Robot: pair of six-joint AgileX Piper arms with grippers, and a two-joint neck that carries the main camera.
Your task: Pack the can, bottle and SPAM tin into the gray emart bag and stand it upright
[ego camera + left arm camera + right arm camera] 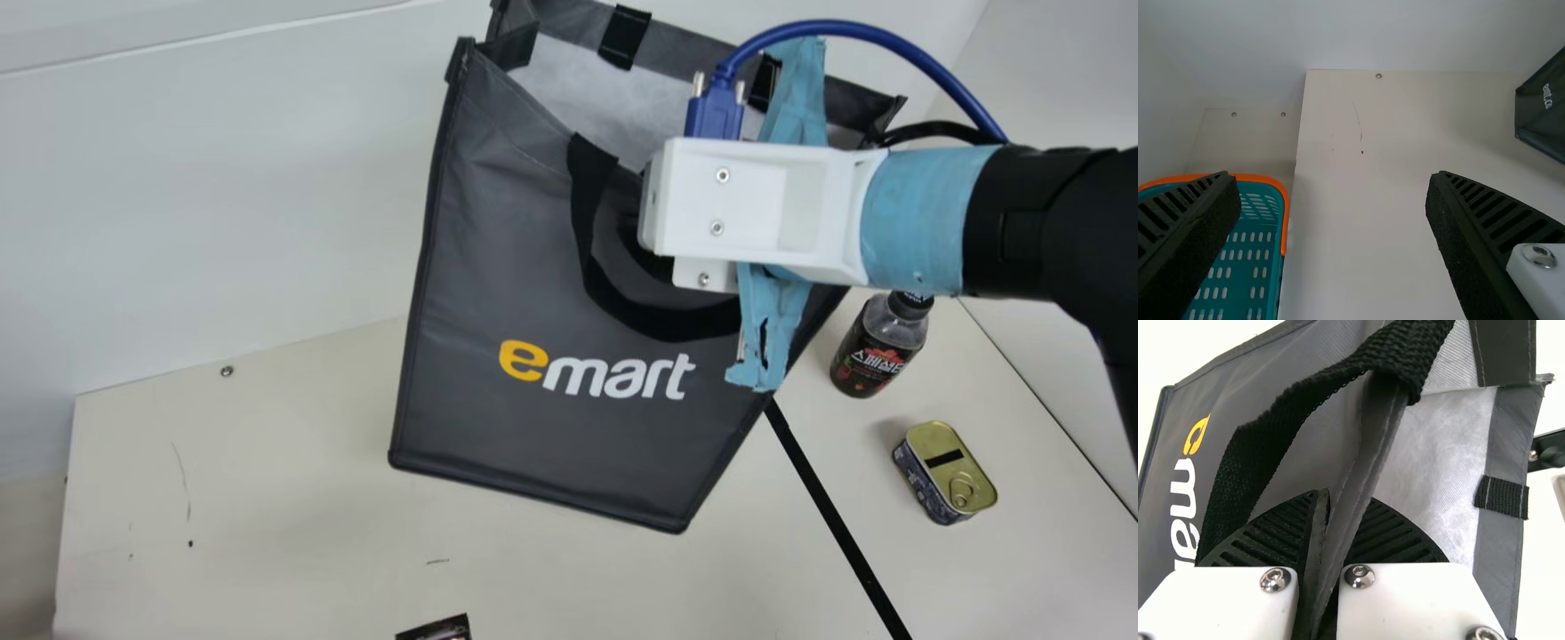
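The right gripper [711, 209] is at the near rim of the gray emart bag [533, 436], its fingertips hidden in the main view. Its ribbed fingers [1325, 540] are shut on the bag's rim beside a black handle in the right wrist view. The bag is open and tilted; I cannot tell whether its bottom touches the table. A dark bottle [876, 351] stands upright right of the bag, and the SPAM tin [947, 471] lies nearer the front. My left gripper [1331, 179] is open with nothing between its fingers, far from the bag [1538, 127].
A green basket with an orange rim [1281, 200] stands beside the table [1358, 220] in the left wrist view. A dark packet-like item [437, 629] pokes in at the main view's bottom edge. A white wall rises behind the table.
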